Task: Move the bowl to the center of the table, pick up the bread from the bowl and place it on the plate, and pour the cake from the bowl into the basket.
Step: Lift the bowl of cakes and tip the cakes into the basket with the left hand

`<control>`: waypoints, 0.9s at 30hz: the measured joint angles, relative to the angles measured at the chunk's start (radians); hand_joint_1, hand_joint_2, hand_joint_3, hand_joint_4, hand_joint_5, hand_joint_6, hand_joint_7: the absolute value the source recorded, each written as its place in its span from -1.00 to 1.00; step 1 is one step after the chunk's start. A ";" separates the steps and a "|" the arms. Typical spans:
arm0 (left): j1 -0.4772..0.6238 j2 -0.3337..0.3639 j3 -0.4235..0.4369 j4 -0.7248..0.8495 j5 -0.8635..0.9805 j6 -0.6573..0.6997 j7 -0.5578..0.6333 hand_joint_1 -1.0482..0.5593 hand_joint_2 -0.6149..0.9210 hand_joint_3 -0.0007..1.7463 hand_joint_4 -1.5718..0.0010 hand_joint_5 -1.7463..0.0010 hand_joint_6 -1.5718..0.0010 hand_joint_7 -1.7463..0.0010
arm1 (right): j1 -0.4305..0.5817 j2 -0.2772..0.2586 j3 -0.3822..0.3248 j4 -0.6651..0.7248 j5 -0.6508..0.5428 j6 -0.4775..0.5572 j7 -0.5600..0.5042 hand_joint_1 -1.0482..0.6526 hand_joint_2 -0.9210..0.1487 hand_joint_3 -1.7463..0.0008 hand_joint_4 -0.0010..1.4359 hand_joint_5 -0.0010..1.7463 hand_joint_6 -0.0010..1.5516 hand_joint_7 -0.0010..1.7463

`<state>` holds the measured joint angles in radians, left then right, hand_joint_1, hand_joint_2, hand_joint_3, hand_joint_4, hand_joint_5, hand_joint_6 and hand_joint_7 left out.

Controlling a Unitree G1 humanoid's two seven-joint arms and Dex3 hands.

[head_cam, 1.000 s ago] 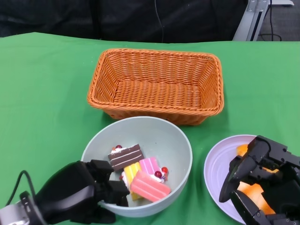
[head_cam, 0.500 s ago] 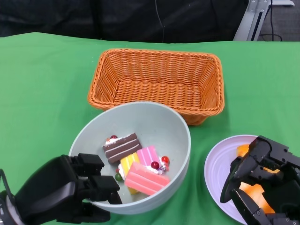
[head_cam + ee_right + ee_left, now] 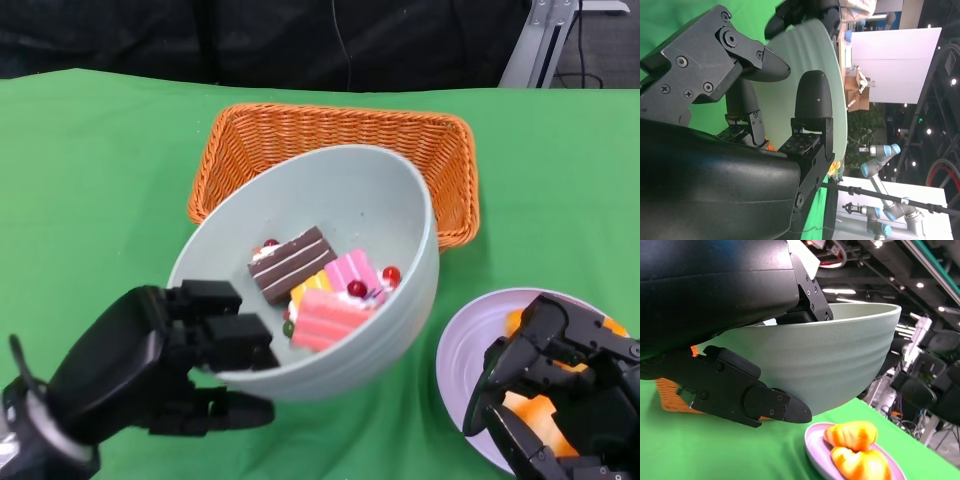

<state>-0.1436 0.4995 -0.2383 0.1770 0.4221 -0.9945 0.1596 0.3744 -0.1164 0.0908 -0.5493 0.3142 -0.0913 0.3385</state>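
showing bread — left wrist view only

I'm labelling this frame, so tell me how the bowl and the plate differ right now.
The bowl is lifted and tilted in the left hand; the plate lies flat on the table. The bowl is deep and pale green, the plate shallow and lilac. The bowl holds cake slices, the plate bread. Both are round.
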 measured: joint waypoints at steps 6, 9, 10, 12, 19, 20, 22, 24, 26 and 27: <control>-0.091 -0.062 0.007 0.042 -0.034 0.013 -0.067 0.08 0.71 -0.08 0.10 -0.89 0.11 -0.57 | 0.000 -0.001 0.004 0.013 -0.005 0.000 0.005 0.12 0.06 -0.35 0.05 0.79 -0.16 0.62; -0.128 -0.089 0.011 0.066 -0.051 0.022 -0.095 0.06 0.74 -0.11 0.12 -0.90 0.14 -0.60 | 0.000 -0.002 0.006 0.013 -0.011 0.000 0.005 0.10 0.08 -0.36 0.05 0.82 -0.16 0.64; -0.142 -0.098 0.011 0.076 -0.059 0.027 -0.105 0.06 0.77 -0.14 0.13 -0.91 0.15 -0.62 | 0.000 -0.002 0.007 0.013 -0.013 0.000 0.005 0.09 0.08 -0.36 0.05 0.83 -0.16 0.65; -0.171 -0.117 0.012 0.097 -0.074 0.042 -0.124 0.05 0.79 -0.19 0.15 -0.92 0.18 -0.60 | 0.000 -0.003 0.009 0.013 -0.020 0.000 0.005 0.07 0.08 -0.35 0.03 0.85 -0.18 0.67; -0.294 -0.182 0.012 0.187 -0.093 0.084 -0.176 0.10 0.77 -0.22 0.24 -0.93 0.20 -0.53 | 0.000 -0.004 0.029 0.014 -0.035 0.002 0.004 0.06 0.01 -0.29 0.00 0.87 -0.22 0.69; -0.312 -0.192 0.012 0.205 -0.093 0.091 -0.180 0.10 0.81 -0.27 0.24 -0.93 0.21 -0.53 | 0.000 -0.004 0.031 0.016 -0.036 0.002 0.004 0.06 0.00 -0.29 0.00 0.87 -0.22 0.69; -0.358 -0.212 0.012 0.251 -0.092 0.108 -0.184 0.09 0.87 -0.34 0.22 -0.92 0.20 -0.53 | 0.000 -0.004 0.034 0.021 -0.037 0.001 0.006 0.06 -0.01 -0.28 0.00 0.87 -0.23 0.69; -0.401 -0.232 0.015 0.298 -0.092 0.117 -0.184 0.09 0.89 -0.38 0.18 -0.89 0.19 -0.52 | -0.001 -0.004 0.036 0.030 -0.037 0.001 0.009 0.07 -0.03 -0.27 0.00 0.87 -0.23 0.69; -0.431 -0.249 0.017 0.336 -0.092 0.119 -0.184 0.09 0.90 -0.39 0.17 -0.88 0.19 -0.52 | -0.001 -0.004 0.036 0.034 -0.036 0.001 0.014 0.08 -0.04 -0.26 -0.01 0.87 -0.24 0.69; -0.445 -0.256 0.019 0.356 -0.091 0.117 -0.183 0.08 0.91 -0.40 0.19 -0.90 0.20 -0.52 | -0.001 -0.004 0.036 0.035 -0.036 0.001 0.016 0.07 -0.04 -0.26 -0.01 0.87 -0.23 0.69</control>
<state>-0.5882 0.2439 -0.2198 0.5326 0.3312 -0.8778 -0.0236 0.3736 -0.1202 0.1271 -0.5140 0.2786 -0.0907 0.3548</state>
